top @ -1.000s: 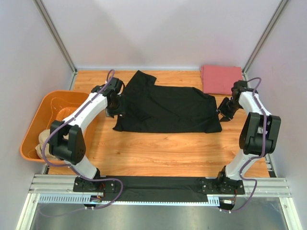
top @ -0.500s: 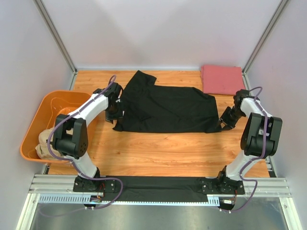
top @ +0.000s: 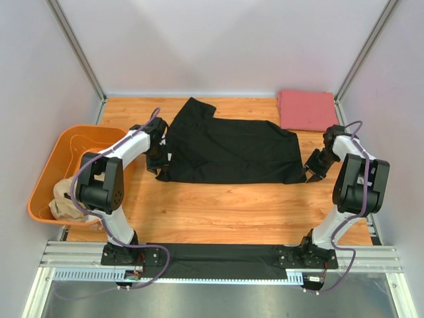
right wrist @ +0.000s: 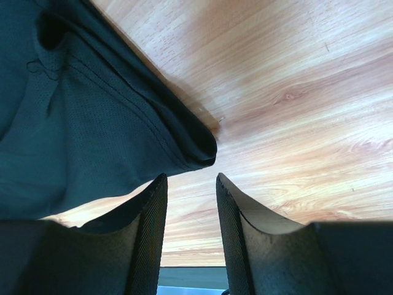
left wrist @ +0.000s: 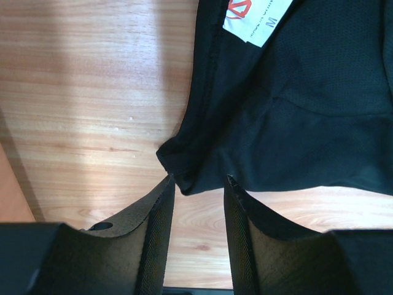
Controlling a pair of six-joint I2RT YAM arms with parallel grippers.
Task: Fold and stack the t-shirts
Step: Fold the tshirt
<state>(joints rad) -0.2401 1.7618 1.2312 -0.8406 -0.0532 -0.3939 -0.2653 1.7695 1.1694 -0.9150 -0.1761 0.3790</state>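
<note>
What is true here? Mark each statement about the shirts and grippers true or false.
1. The black t-shirt lies spread on the table. True.
2. The pinkish-red shirt lies on it. False: it lies folded, apart, at the far right corner.
3. The left gripper and right gripper are open, each at a near shirt corner. True.
4. The neck label is by the right gripper. False: it is by the left gripper.

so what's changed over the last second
Both arms drew back toward the near edge: the left gripper came down to the black t-shirt's near left corner, the right gripper to its near right corner. Both are open, nothing gripped yet. The black t-shirt, the folded pinkish-red t-shirt and the orange tub stayed put.
</note>
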